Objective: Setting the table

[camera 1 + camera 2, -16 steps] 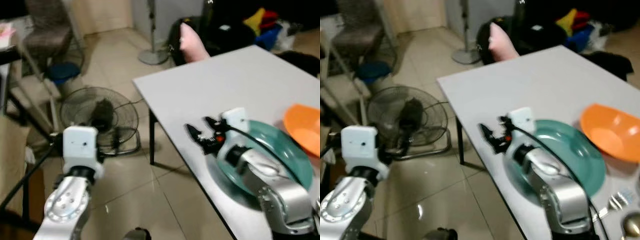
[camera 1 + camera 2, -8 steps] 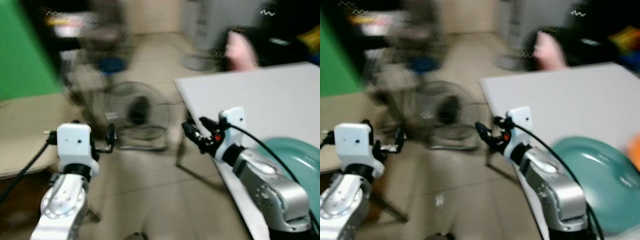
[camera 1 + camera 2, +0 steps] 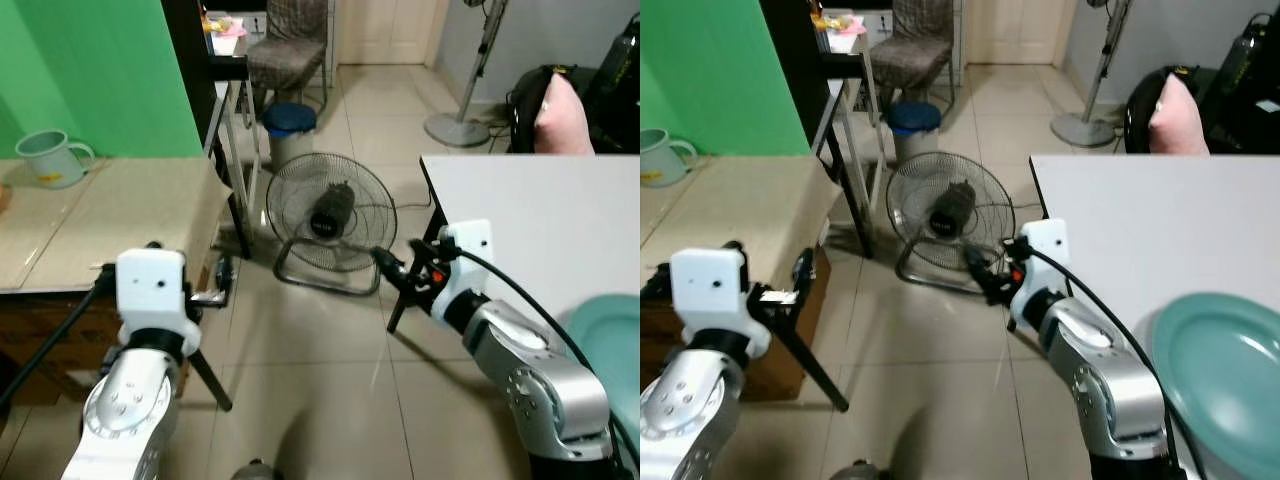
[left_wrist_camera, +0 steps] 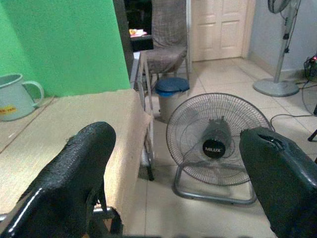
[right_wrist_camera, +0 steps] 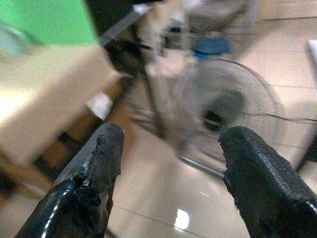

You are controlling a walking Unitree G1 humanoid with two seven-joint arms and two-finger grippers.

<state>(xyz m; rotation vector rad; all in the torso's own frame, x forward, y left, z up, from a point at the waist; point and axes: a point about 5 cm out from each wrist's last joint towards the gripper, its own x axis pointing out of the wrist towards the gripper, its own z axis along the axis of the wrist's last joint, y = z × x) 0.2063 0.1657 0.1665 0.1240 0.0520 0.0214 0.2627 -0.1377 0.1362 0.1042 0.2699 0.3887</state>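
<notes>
Both hands empty, wide open: left hand [image 4: 173,183], right hand [image 3: 985,272] over floor. Risk: right arm clips table [image 3: 1120,215] edge or nudges green plate [image 3: 1230,380]; floor fan [image 3: 330,212] close ahead.

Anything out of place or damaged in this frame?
Nothing spilled or broken. The oddest thing is a floor fan standing on the tiles between the beige counter and the white table, in the walkway.

We read "MILUX" on the hub badge of the floor fan [image 4: 216,145]; the mug's [image 4: 16,96] sticker stays illegible to us.
</notes>
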